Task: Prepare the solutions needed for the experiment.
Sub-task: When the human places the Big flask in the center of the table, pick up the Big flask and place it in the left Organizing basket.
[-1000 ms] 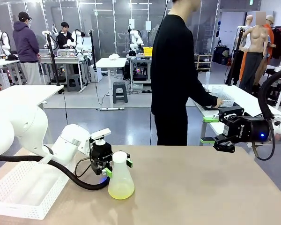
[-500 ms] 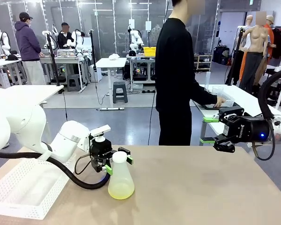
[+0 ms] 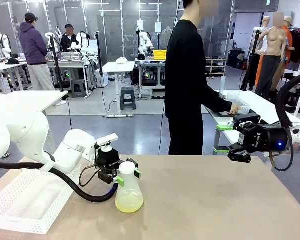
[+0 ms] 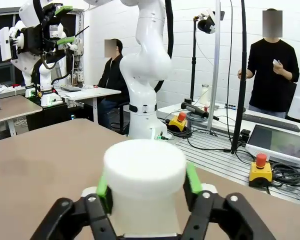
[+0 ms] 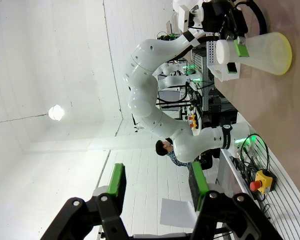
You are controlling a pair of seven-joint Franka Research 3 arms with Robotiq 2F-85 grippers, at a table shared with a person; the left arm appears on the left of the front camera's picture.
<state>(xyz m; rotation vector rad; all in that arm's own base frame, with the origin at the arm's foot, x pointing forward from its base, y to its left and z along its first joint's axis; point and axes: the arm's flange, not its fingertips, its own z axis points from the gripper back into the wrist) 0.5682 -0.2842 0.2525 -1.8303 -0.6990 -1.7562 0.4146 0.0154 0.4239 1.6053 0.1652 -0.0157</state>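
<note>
The flask (image 3: 129, 192) stands upright on the table (image 3: 215, 200), near its left front part, w/ a thin layer of yellow liquid (image 3: 129, 205) glowing at the bottom. It has a white cap (image 3: 126, 167) on top. The left gripper (image 3: 126, 174) comes in from the side at neck height, and its green pads (image 3: 119, 180) sit on both sides of the neck just under the cap. In the left wrist view the cap (image 4: 144, 167) is big and close, and the pads (image 4: 104, 189) press right against its two sides, so the fingers are clamped on the flask. A white basket (image 3: 25, 202) sits at the table's left edge, just beside the left arm. The right gripper (image 3: 221, 138) hangs in the air over the right far edge of the table, well apart from the flask, w/ its fingers apart and nothing between them. The right wrist view shows the same gap between its green pads (image 5: 117, 182), and far off, turned sideways, the flask (image 5: 262, 52) w/ the left gripper on its neck. A person in black (image 3: 187, 85) stands behind the table, one hand (image 3: 233, 108) on a side table.
</note>
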